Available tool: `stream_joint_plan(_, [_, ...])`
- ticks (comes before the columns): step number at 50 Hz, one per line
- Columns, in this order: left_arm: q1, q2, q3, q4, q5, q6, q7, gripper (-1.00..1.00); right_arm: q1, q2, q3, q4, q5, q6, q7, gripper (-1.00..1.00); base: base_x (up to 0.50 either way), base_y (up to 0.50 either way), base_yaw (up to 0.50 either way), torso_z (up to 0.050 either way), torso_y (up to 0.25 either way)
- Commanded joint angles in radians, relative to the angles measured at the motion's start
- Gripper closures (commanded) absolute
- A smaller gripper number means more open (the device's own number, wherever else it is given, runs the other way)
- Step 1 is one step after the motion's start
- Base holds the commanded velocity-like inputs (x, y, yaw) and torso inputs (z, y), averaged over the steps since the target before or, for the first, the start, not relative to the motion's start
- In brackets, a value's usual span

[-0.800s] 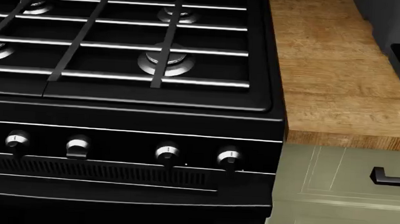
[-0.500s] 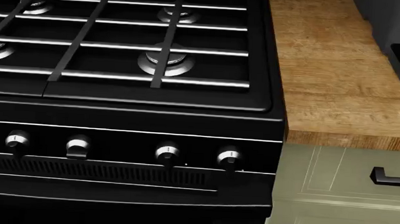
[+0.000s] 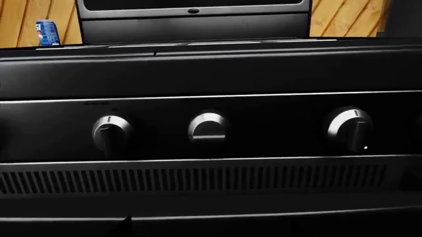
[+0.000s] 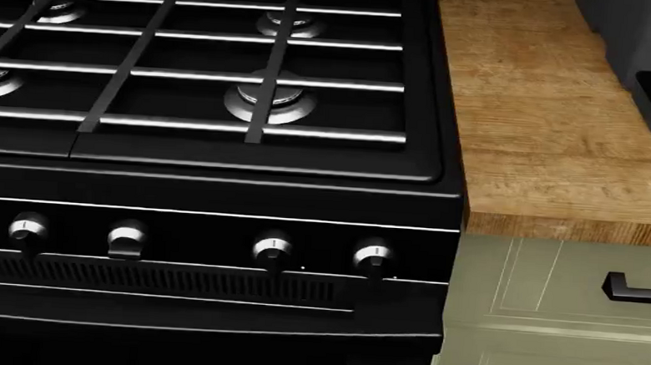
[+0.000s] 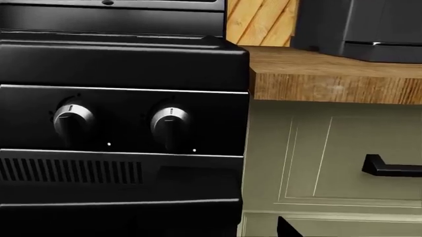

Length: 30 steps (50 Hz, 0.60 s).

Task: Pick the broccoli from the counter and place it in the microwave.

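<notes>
- Black fills most of what I see: the gas stove (image 4: pixel 197 75) takes up the left and centre of my head view, its grates and burners on top and a row of control knobs (image 4: pixel 272 251) along its near front.
- To the right of the stove lies the wooden counter (image 4: pixel 540 135), butcher-block with a thick near edge, and below it a pale green cabinet (image 4: pixel 542 311) with a dark handle (image 4: pixel 632 289).
- At the far right of the counter stands a dark grey appliance (image 4: pixel 649 66); I cannot tell from here whether it is the microwave.
- I see no broccoli in any view. The stretch of counter in my pictures shows bare wood, so the floret must lie outside what the cameras cover.
- My left wrist view faces the stove's front panel, with a blue-and-white can (image 3: pixel 47 32) far off to one side against wooden wall boards; that is not my target.
- My right wrist view looks at the stove's right-hand knobs (image 5: pixel 170 123), the counter's edge and the cabinet.
- The dark fingertips of both grippers show at the bottom edge of their wrist views, spread apart, and I see nothing held between them.
- My judgement: the task is at its very start. Nothing is picked and nothing is placed. Finding the broccoli, reaching it, grasping it, locating the microwave and setting it inside all remain.
</notes>
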Motion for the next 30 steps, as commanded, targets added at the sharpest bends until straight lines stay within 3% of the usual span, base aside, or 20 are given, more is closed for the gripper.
stream_joint_plan(1, [-0.004,-0.010,0.013,0.000,-0.020,-0.008,-0.019,-1.00,0.001,0.016,-0.020,-0.004,0.009,0.007,0.017,-1.00,0.00,0.00,0.00,0.000,0.000])
stream_joint_plan(4, [-0.007,-0.014,0.018,0.000,-0.018,-0.023,-0.028,-1.00,0.000,0.019,-0.024,-0.008,0.013,0.010,0.022,-1.00,0.00,0.00,0.00,0.000,0.000])
stream_joint_plan(30, [0.000,-0.046,0.044,0.011,-0.057,-0.013,-0.026,-1.00,-0.003,0.041,-0.057,-0.019,0.036,0.006,0.058,-1.00,0.00,0.00,0.00,0.050,0.042])
